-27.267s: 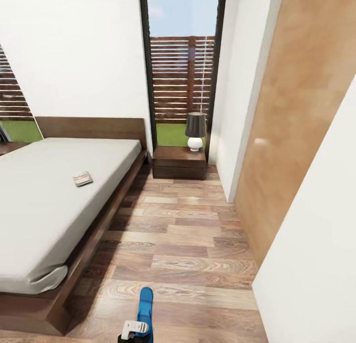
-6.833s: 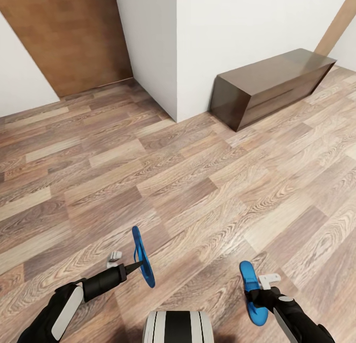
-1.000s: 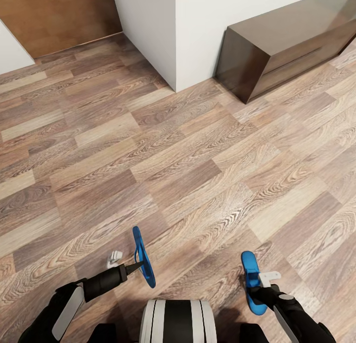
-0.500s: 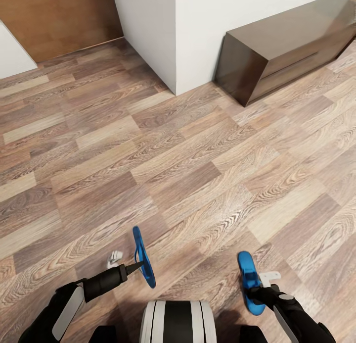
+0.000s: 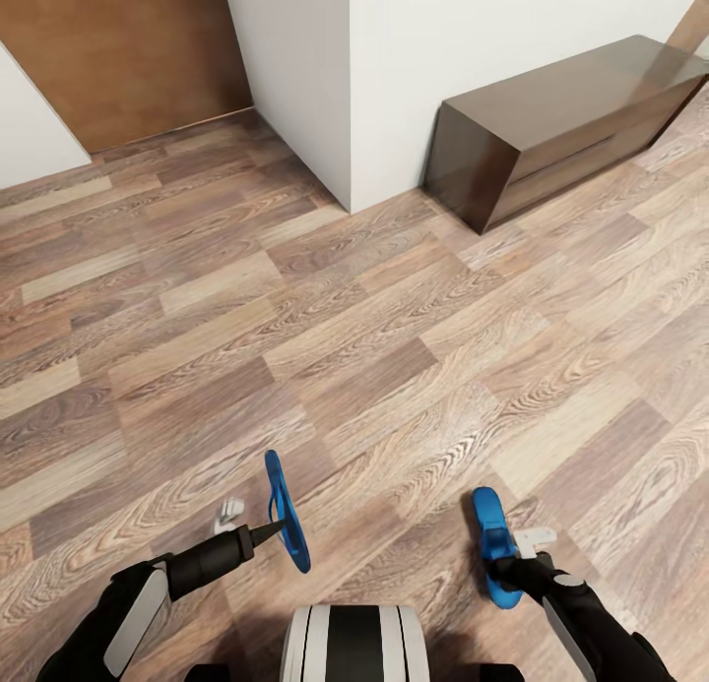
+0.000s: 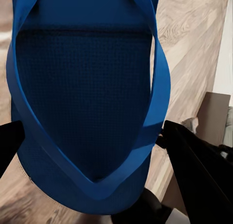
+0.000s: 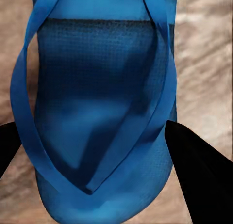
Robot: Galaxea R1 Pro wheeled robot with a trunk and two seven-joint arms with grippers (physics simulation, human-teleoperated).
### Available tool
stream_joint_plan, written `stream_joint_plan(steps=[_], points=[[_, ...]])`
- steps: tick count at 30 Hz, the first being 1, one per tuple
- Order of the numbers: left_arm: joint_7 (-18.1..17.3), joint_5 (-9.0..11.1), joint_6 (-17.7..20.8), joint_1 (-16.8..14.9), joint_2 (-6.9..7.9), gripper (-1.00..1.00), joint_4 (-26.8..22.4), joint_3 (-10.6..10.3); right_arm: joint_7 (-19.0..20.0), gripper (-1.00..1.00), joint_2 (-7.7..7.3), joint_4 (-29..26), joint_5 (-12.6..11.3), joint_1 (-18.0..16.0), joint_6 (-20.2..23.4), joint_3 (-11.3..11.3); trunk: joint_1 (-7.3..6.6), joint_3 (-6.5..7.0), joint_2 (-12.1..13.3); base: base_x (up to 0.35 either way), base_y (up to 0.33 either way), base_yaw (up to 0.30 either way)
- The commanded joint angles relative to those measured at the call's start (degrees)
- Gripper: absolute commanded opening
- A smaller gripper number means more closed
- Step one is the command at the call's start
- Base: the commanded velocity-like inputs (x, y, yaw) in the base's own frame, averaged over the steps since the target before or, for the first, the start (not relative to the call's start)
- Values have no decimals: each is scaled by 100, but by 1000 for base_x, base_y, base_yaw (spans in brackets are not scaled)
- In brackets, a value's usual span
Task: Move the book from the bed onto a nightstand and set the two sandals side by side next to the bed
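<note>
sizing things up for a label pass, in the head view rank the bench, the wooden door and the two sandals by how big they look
1. Wooden door, cut off by the frame.
2. Bench, close to the door; that order is unsure.
3. Left sandal and right sandal, alike; each is held and seen at an angle, so no ranking.

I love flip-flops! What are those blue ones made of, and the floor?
The sandal in the left gripper looks like soft matte rubber or foam: its sole has a fine dotted texture. The floor looks like wood planks, with visible grain.

Two bright blue sandals (image 5: 286,510) (image 5: 490,544), brown wood-grain plank floor (image 5: 345,347), dark brown bench (image 5: 561,121).
</note>
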Motion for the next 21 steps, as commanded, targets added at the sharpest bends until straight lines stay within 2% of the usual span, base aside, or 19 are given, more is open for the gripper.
stream_joint_plan(steps=[1,5,7,10,11,12,14,15,16,18,19,20,21], points=[[-2,20,34,-2,-2,-100,-1,4,0,-100,-14,-190,-44,2,36,14,-3,19,0,0,0,0],[-1,20,38,-1,-5,-100,0,19,72,-100,-68,-515,-107,2,472,-2,-13,108,6,0,0,0],[-3,19,36,-2,-5,-100,1,23,234,-100,-192,-763,-262,2,729,-45,-18,152,8,0,0,0],[-1,14,32,-2,-5,-100,7,21,1045,-100,-599,-1127,-1097,20,1269,-173,-26,219,12,0,0,0],[-1,14,32,-2,-5,-100,7,21,1192,-100,-669,-1144,-1244,22,1331,-181,-29,241,14,0,0,0],[-1,15,32,-3,-5,-100,7,19,1499,-100,-812,-1145,-1525,24,1419,-192,-31,263,15,0,0,0],[-6,18,31,1,-5,-100,10,13,2160,-100,-1099,-883,-1950,31,1505,-204,-36,307,18,0,0,0],[-7,19,30,3,-5,-100,12,8,2520,-100,-1223,-600,-2076,33,1520,-207,-39,329,19,0,0,0],[-4,20,23,4,-5,-100,32,4,3118,-100,-1350,-84,-2186,39,1526,-209,-42,352,20,0,0,0],[-5,20,12,12,-2,-100,165,5,3896,-100,-1430,542,-2254,42,1523,-211,-47,396,23,0,0,0],[-6,20,9,16,1,-100,225,6,4057,-100,-1441,670,-2263,42,1518,-211,-49,418,24,0,0,0],[-3,6,-9,40,7,-100,471,7,4416,-100,-1463,987,-2281,44,1479,-212,-52,440,26,0,0,0],[-2,-8,-48,56,9,-100,670,8,4559,-100,-1471,1185,-2288,44,1410,-212,-54,462,27,0,0,0]])
